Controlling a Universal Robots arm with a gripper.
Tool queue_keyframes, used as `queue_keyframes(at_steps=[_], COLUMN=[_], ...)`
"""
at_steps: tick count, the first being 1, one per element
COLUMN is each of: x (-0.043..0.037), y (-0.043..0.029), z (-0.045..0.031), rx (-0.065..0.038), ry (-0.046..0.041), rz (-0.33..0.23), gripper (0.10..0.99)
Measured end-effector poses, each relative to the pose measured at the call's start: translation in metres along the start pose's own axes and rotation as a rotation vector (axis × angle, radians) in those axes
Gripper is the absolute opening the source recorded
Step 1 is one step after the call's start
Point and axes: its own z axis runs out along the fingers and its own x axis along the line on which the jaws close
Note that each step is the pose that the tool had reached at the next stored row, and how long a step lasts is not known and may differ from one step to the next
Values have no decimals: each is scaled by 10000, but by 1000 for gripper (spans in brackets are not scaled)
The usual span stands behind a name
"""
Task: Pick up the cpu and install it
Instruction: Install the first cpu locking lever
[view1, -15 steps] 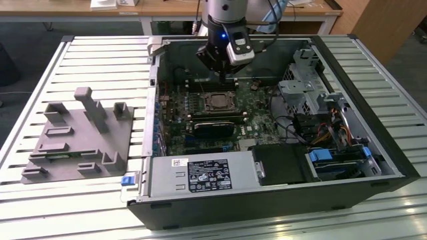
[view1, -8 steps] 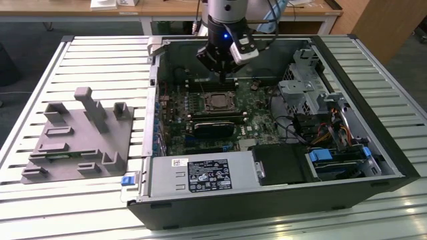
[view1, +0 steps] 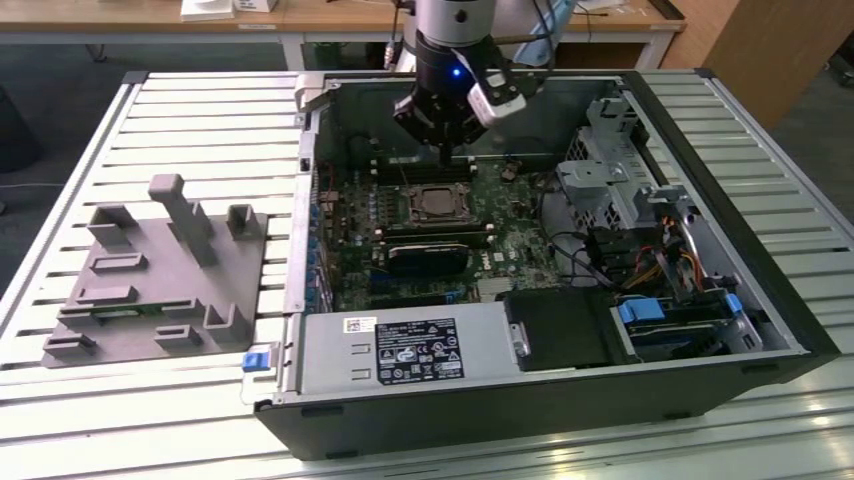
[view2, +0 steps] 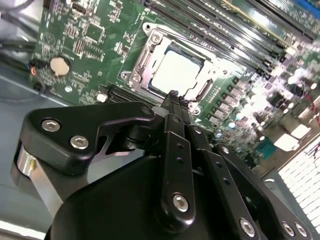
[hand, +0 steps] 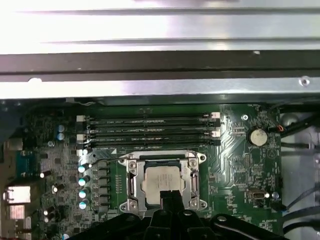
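Silvery cpu (hand: 161, 181) sits in its socket (hand: 131, 186) — gripper (view2: 172, 96) clenched empty, just above it.

The small square cpu (hand: 161, 181) has a smooth, silvery-grey metal top with a dull sheen. Its bright metal socket frame (hand: 131, 181) looks glossy; the black gripper (view2: 172, 97) looks matt.

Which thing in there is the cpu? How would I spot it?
Find the big green motherboard inside the open computer case. Near its middle sits a square metal-framed socket, just beside the row of long dark memory slots. The cpu is the flat silvery square lying inside that frame, the only plain shiny patch among the cluttered parts.
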Motion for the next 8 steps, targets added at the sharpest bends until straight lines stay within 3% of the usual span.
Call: queue_keyframes(at_steps=[5,8], x=[0,5], y=[0,0], z=[2,4], rx=[-25,-31], ry=[18,21], rz=[-816,-961], gripper=[106,106])
